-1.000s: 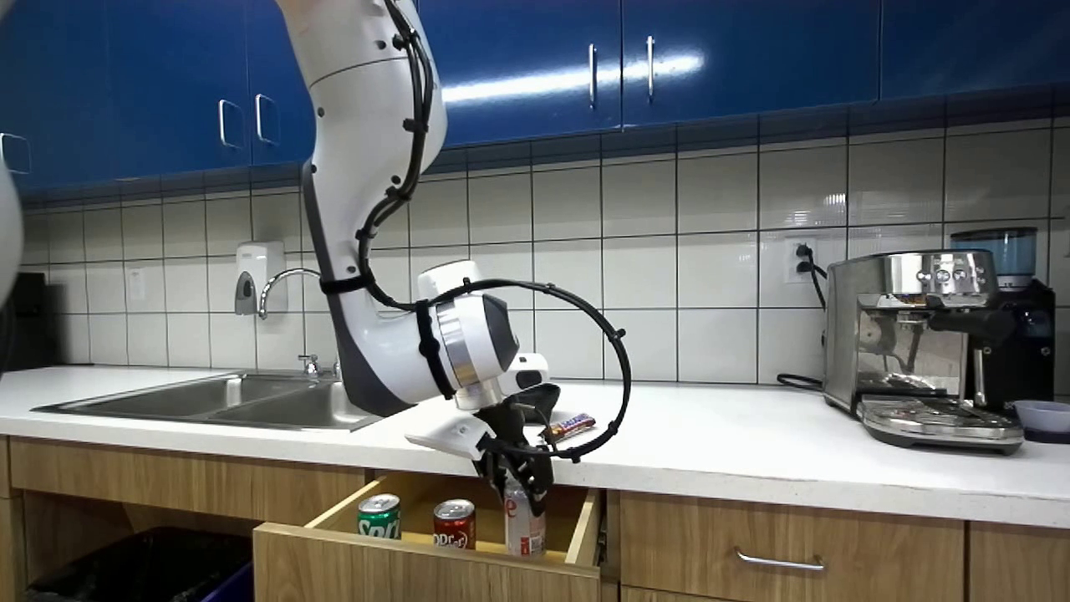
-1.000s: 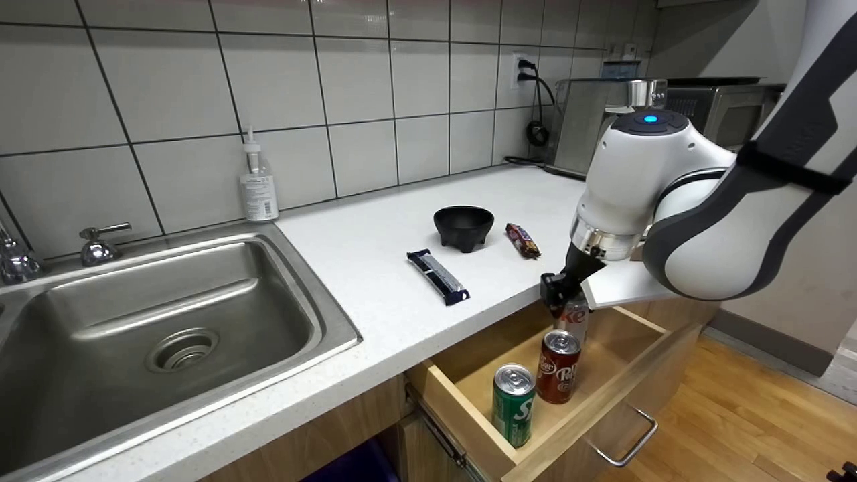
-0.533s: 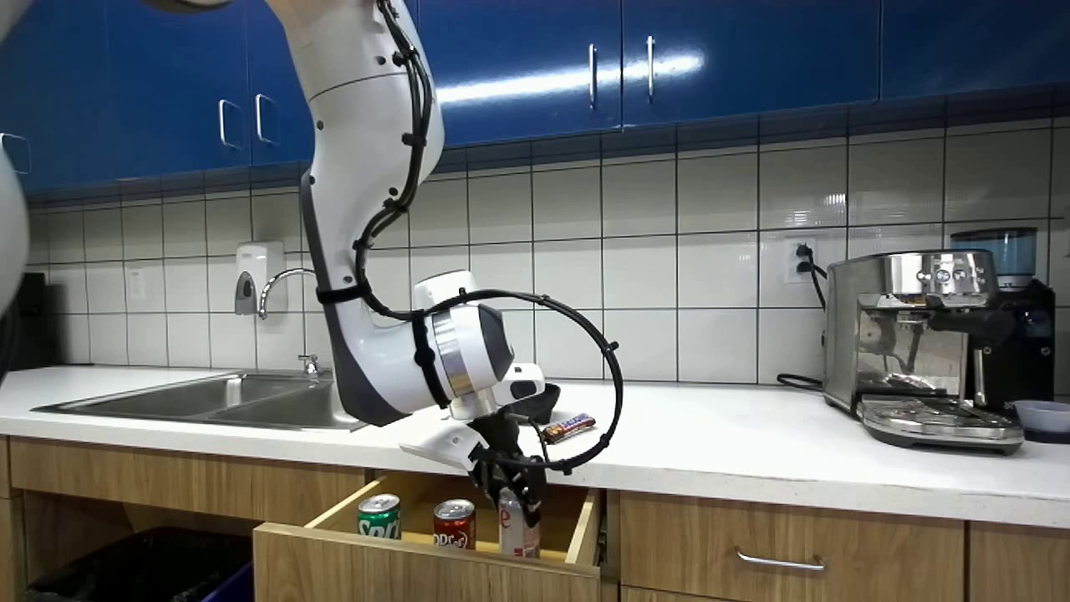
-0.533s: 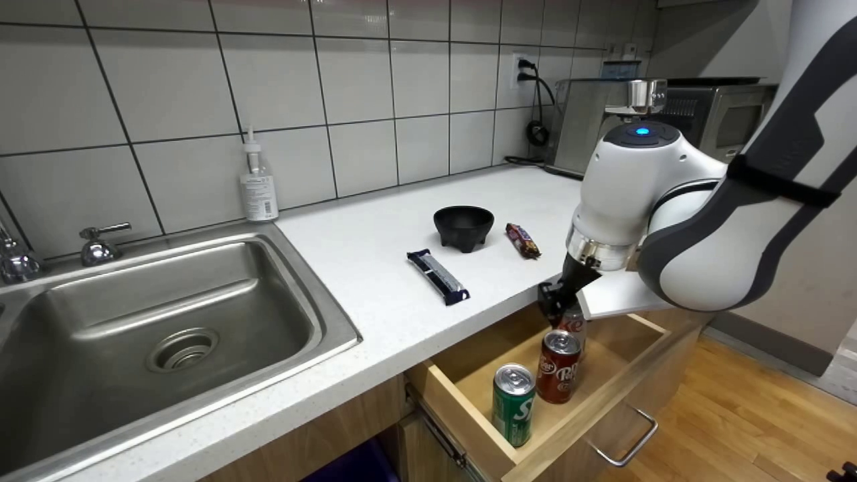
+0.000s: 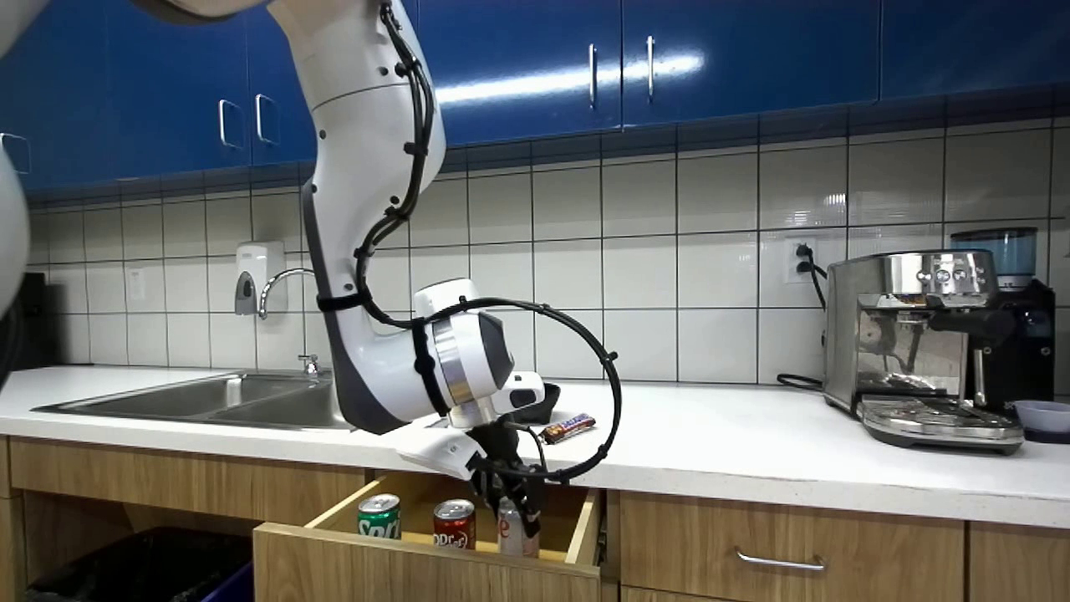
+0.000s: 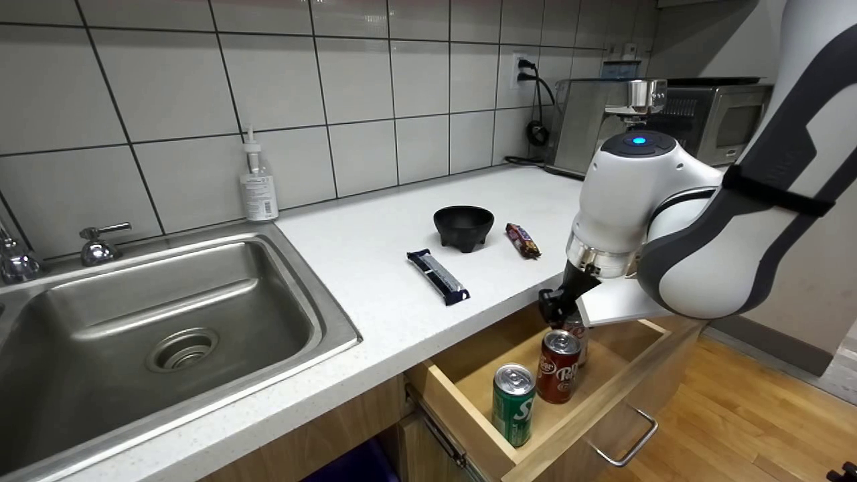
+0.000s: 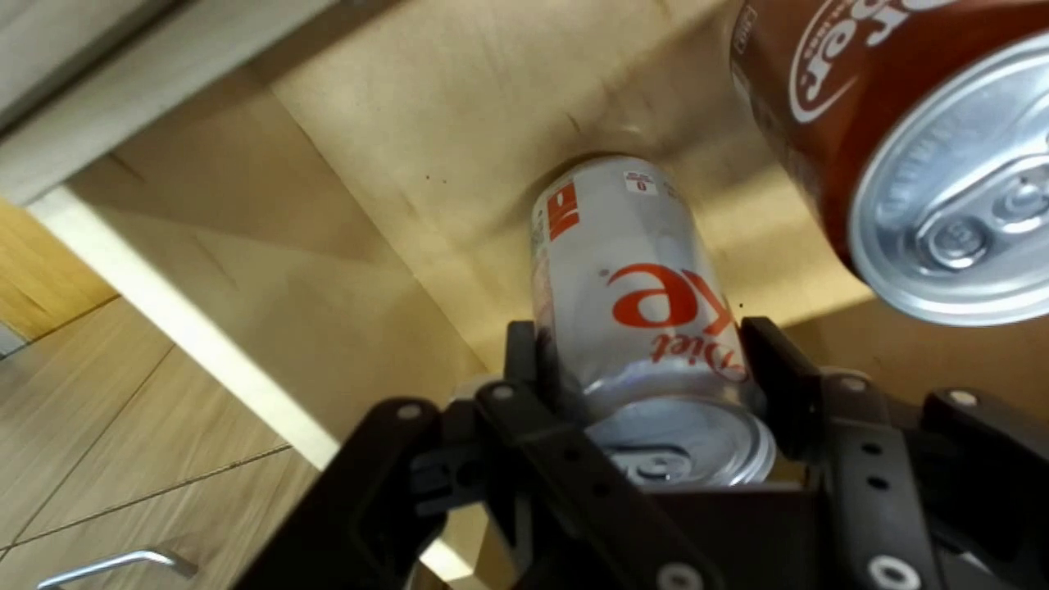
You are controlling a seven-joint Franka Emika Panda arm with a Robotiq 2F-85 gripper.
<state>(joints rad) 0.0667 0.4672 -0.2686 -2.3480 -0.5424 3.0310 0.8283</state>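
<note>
Coke can [image 7: 635, 287] lower vs b4, end effector [image 7: 639, 352] gripping.

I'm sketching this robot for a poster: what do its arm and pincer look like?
The arm is white and rounded, with dark grey sections, black straps, a silver ring and a blue light. Black cables run along it and curve into a loop. The pincer is black, with jointed links and pale round fasteners.

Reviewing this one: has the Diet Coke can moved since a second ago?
Yes: in an exterior view, the Diet Coke can has sunk lower behind the drawer front, shifting slightly nearer the Dr Pepper can.
</note>
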